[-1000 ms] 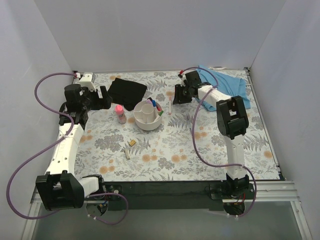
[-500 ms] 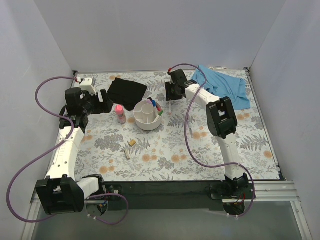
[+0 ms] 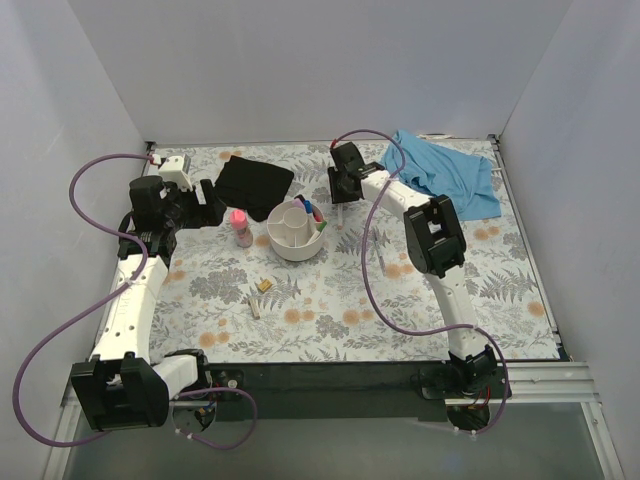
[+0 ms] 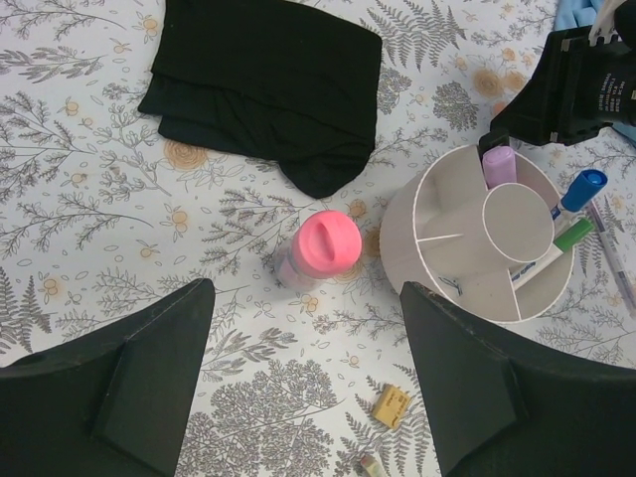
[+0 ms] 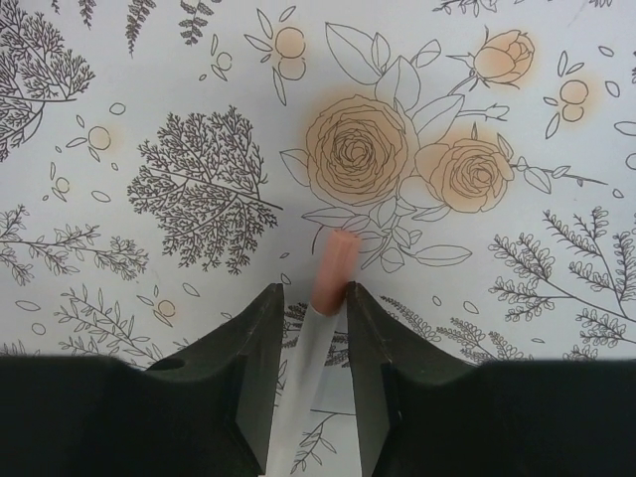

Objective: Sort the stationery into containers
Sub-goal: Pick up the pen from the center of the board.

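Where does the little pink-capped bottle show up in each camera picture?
Top external: pink-capped bottle left of centre, just left of the white bowl.
Left wrist: bottle mid-picture, also left of the bowl.
Right wrist: not in it.
Shared landmark: the white bowl, in those two views.

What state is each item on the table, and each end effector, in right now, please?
Left end effector: open, empty.
Right end effector: closing around the thin white pen with a salmon cap.
Small pink-capped bottle: upright, capped.
White round compartmented bowl: upright, partly filled with capped pens.
Flat black fabric pouch: lying flat.
Blue cloth: crumpled.
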Motion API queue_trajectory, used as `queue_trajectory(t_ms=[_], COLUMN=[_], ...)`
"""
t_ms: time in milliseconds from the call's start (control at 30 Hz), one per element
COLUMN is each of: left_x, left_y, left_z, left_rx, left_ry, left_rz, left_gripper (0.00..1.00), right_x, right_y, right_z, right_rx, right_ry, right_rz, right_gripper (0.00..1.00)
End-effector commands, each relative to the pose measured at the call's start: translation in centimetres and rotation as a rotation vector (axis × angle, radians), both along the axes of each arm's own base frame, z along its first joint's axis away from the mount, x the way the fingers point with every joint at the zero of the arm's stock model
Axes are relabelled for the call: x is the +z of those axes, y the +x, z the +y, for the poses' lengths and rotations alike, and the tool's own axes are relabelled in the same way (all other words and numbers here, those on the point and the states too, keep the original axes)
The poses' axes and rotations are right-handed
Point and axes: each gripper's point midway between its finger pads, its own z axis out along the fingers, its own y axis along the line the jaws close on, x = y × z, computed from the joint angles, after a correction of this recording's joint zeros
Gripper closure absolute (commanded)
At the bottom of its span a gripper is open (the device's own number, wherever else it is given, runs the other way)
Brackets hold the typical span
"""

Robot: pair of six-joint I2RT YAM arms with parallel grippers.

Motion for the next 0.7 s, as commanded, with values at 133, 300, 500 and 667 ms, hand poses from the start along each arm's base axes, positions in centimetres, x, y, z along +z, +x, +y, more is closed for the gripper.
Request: queue_trajectory(t_ms=[133,300,500,667], left_x=[1.6,1.9,1.5,-0.5], left_y=[-0.1,-0.1,0.3,0.5], left_z=[0.5,0.4,0.5,-0.8], left_rx=[0.025,0.025,0.029,0.000], left_ry=[0.024,0.017,0.014,-0.070], left_rz=[-0.033,-0.039,-0.051,-0.024], left_gripper=[0.24,0.24,0.24,0.25], right_x=[-6.5,-6.2,6.5,17.3], right_y=[-2.5,-3.6,-0.4,-2.3], right_z=[-2.2,-3.5,-2.3,-0.8], right_rx=[0.000,0.023,0.075,0.250], right_ry=[-0.179,-0.215,0.010,0.201], right_rz=[0.093,0.107,-0.082,-0.326], right_gripper=[0.91,0.99,0.99,0.99])
